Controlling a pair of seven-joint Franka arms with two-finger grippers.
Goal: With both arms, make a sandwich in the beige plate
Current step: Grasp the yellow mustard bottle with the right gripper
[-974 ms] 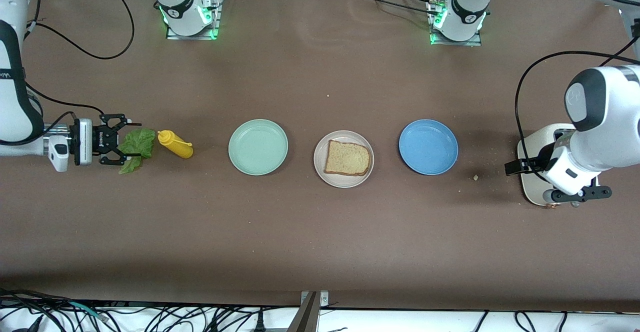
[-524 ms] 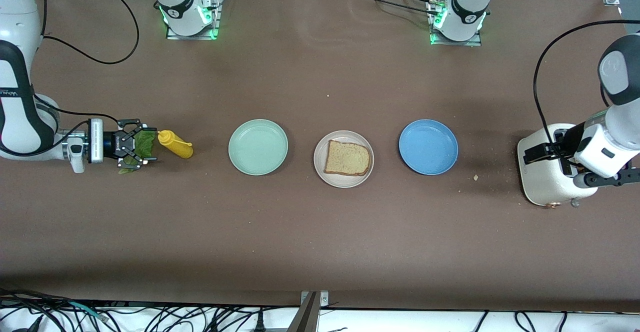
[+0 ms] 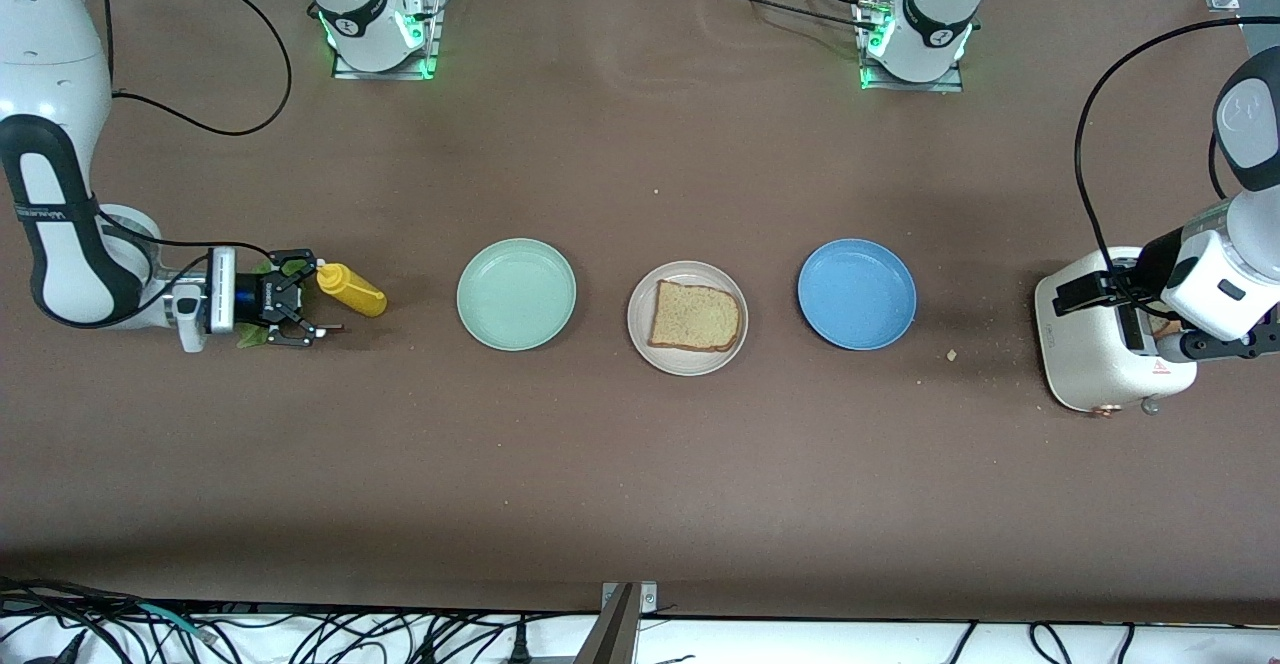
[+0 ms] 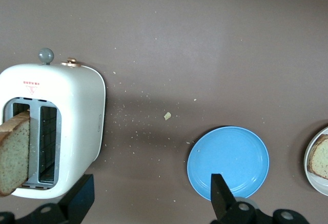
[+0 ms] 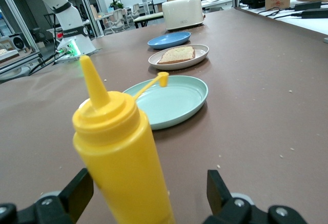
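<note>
One slice of bread [image 3: 696, 316] lies on the beige plate [image 3: 640, 332] at the middle of the bench, between the mint green plate [image 3: 516, 294] and the blue plate [image 3: 857, 294]. Lettuce [image 3: 252, 337] lies toward my right arm's end, mostly hidden under my right gripper [image 3: 305, 301], whose fingers stand spread low beside the yellow mustard bottle [image 3: 350, 289]. My left gripper [image 4: 151, 196] hangs spread over the white toaster [image 3: 1095, 344], where a second slice [image 4: 14, 152] stands in a slot. I judge the filling step is in hand: next my right fingers must pinch the bottle without knocking it over.
</note>
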